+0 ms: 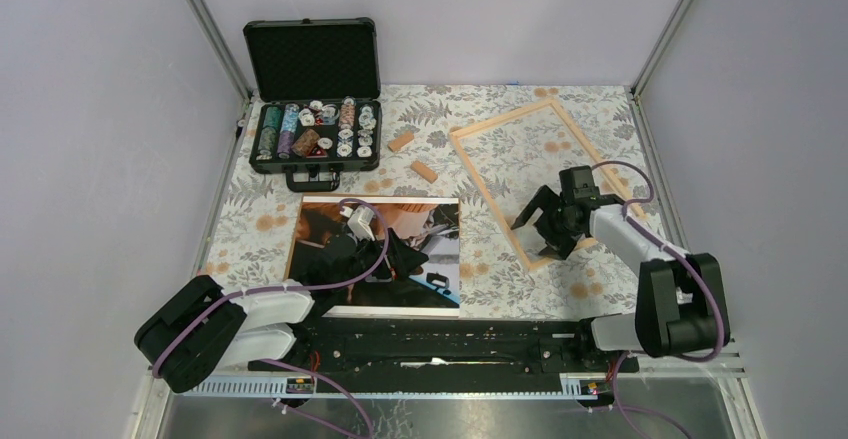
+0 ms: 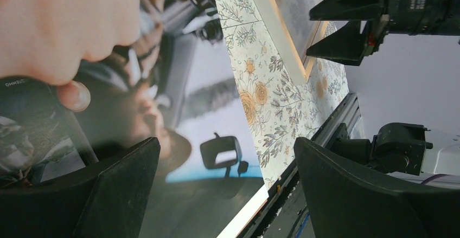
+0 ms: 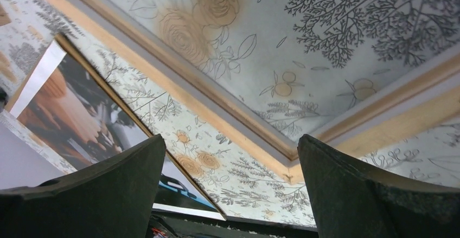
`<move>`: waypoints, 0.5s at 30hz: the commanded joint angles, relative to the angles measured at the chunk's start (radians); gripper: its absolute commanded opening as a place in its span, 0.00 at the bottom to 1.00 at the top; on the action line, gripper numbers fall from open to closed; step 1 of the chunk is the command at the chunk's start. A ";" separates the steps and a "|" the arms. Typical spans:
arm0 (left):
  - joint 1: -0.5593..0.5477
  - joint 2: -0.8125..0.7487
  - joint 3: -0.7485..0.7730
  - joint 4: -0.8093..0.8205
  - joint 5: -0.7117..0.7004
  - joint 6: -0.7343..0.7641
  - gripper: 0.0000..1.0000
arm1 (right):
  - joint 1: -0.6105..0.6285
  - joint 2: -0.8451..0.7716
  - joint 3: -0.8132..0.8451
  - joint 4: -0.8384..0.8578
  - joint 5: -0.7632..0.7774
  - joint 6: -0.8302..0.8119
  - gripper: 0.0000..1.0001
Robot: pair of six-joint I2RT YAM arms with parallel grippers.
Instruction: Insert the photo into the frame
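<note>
The photo (image 1: pixel 340 269), a dark print with tan tones and a white near edge, lies flat at the table's front left. It also shows in the left wrist view (image 2: pixel 179 102) and the right wrist view (image 3: pixel 81 119). The frame (image 1: pixel 478 162), of pale wooden strips, lies flat and angled at the right; it also shows in the left wrist view (image 2: pixel 282 37) and the right wrist view (image 3: pixel 217 102). My left gripper (image 1: pixel 408 251) (image 2: pixel 228 184) hovers open and empty over the photo's right half. My right gripper (image 1: pixel 540 231) (image 3: pixel 230 189) is open and empty over the frame's near corner.
An open black case (image 1: pixel 315 134) of poker chips stands at the back left. Two small wooden blocks (image 1: pixel 401 141) (image 1: pixel 424 171) lie between the case and the frame. A black metal rail (image 1: pixel 440 344) runs along the table's near edge. Corner posts and walls close in the table.
</note>
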 commanded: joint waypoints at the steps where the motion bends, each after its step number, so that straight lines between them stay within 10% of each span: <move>1: 0.007 0.009 -0.003 0.051 0.012 0.002 0.99 | 0.004 -0.126 0.052 -0.067 0.068 -0.063 1.00; 9: 0.006 -0.024 -0.017 0.048 0.006 0.004 0.99 | -0.011 -0.121 0.164 -0.125 0.216 -0.189 1.00; 15: 0.006 -0.052 -0.005 -0.001 -0.006 0.021 0.99 | 0.001 -0.079 0.147 0.087 -0.119 -0.289 1.00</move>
